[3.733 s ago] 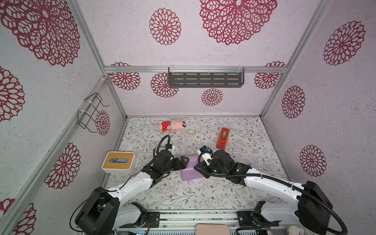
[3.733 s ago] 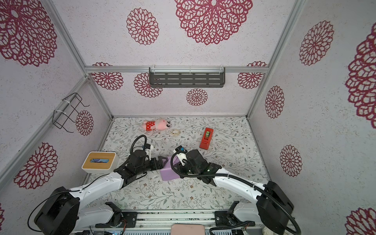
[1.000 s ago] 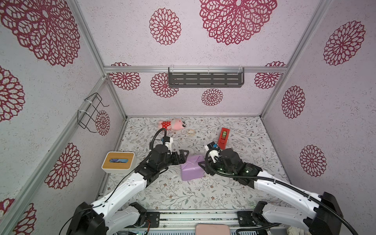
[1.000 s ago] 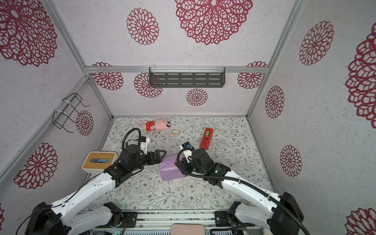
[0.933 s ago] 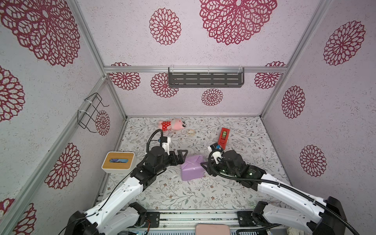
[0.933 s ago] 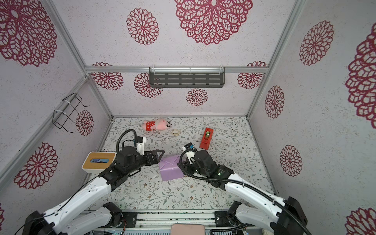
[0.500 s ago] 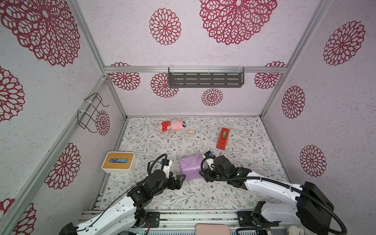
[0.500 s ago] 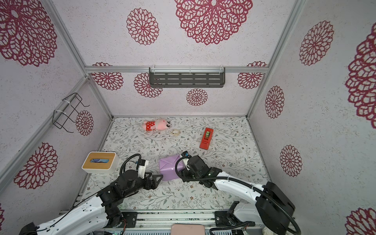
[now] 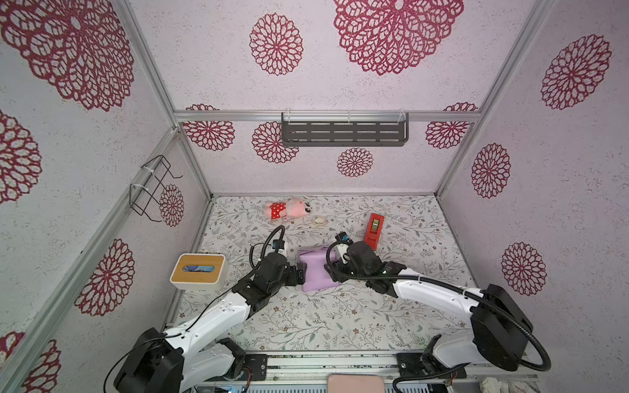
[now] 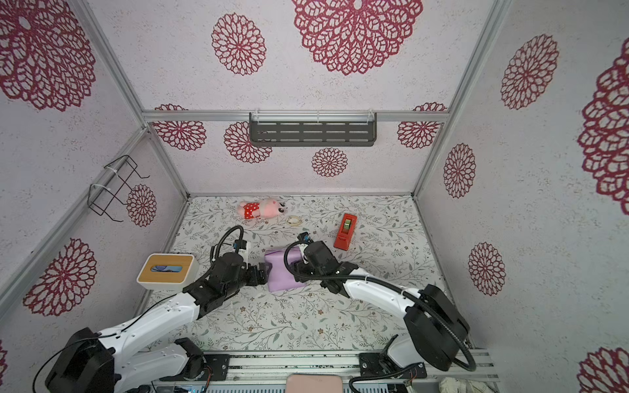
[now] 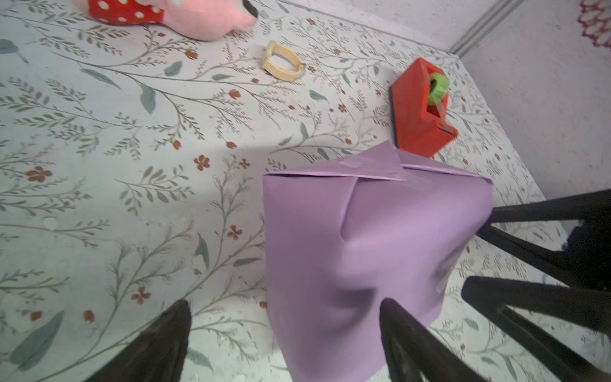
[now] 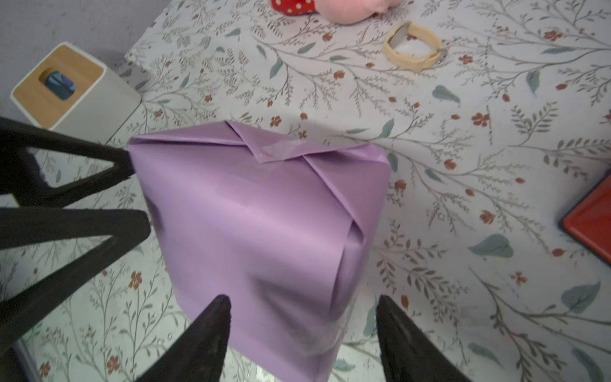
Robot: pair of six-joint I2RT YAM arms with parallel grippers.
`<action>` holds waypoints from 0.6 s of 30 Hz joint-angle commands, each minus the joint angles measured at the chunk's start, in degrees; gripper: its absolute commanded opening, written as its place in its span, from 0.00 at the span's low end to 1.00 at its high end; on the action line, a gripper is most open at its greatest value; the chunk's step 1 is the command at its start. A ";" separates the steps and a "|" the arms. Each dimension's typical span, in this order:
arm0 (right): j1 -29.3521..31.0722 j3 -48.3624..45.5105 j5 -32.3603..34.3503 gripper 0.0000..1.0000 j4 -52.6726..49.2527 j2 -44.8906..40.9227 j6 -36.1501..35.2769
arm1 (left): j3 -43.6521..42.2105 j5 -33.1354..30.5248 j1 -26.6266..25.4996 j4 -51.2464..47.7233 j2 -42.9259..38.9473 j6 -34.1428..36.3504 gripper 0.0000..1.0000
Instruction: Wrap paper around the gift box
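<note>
The gift box is hidden inside the paper (image 9: 315, 272) (image 10: 280, 272), which covers it as a lilac parcel with folded, taped ends (image 11: 363, 231) (image 12: 264, 215). The parcel stands on the floral table near the middle. My left gripper (image 9: 301, 273) (image 11: 285, 302) is open at the parcel's left side, one finger before its face and the other over the table. My right gripper (image 9: 332, 270) (image 12: 303, 297) is open at the opposite side, straddling a lower corner. Neither gripper is shut on anything.
A white tissue box with a wooden top (image 9: 199, 271) stands at the left. A red tape dispenser (image 9: 373, 231) lies just behind the right gripper. A pink plush toy (image 9: 289, 208) and a tape ring (image 9: 320, 221) lie at the back. A pink pad (image 9: 355, 383) sits at the front edge.
My left gripper has come from the front left back to the parcel's left side. The right gripper stays at the parcel's right side. The parcel has moved back a little and tipped.
</note>
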 commanded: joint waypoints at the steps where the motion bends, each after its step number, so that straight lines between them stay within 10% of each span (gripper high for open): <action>1: -2.20 4.22 0.87 0.71 -2.30 1.47 2.03 | 3.10 2.44 1.39 0.78 1.63 1.47 0.92; 5: -2.60 3.81 5.75 0.73 -4.68 -2.80 -1.23 | 3.56 -1.10 1.65 -1.62 -3.33 3.57 0.95; 10: -5.95 -2.28 27.60 0.82 -6.67 -11.79 -6.81 | -1.33 -15.65 3.95 -1.59 -15.25 6.80 0.99; 18: -21.33 -20.48 44.83 0.99 15.23 -17.47 -13.67 | -7.52 -31.73 15.37 6.79 -22.20 17.00 0.97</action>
